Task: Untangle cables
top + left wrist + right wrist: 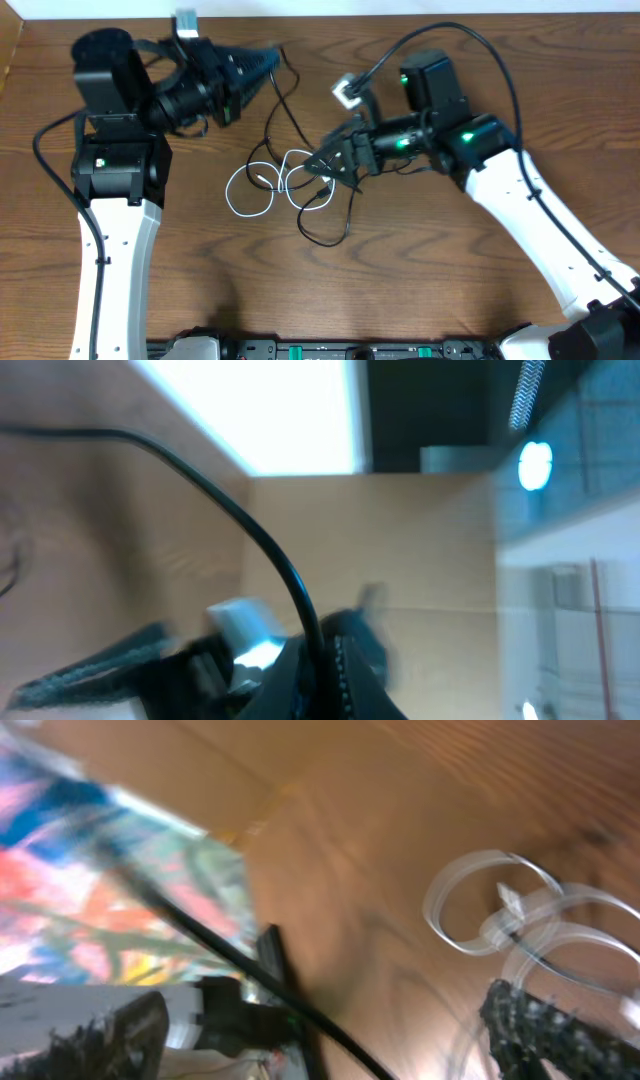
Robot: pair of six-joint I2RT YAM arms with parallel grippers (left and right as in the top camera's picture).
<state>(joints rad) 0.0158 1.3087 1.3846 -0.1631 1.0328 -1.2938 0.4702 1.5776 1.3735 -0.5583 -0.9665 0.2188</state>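
A thin black cable [272,120] and a white cable [248,192] lie tangled in loops at the middle of the wooden table [420,280]. My left gripper [268,58] is shut on the black cable's upper end, lifted near the back of the table. The blurred left wrist view shows that cable [250,530] running into the jaws [300,680]. My right gripper [322,165] is open, raised over the loops' right side. In the right wrist view the black cable [220,955] passes between the spread fingers [330,1040], with the white loops [500,910] beside the right finger.
A small white connector [348,92] lies just in front of the right gripper's fingertips. A black loop of the cable [325,228] reaches toward the front. The arms' own black leads arch over each arm. The table's back edge runs along the top.
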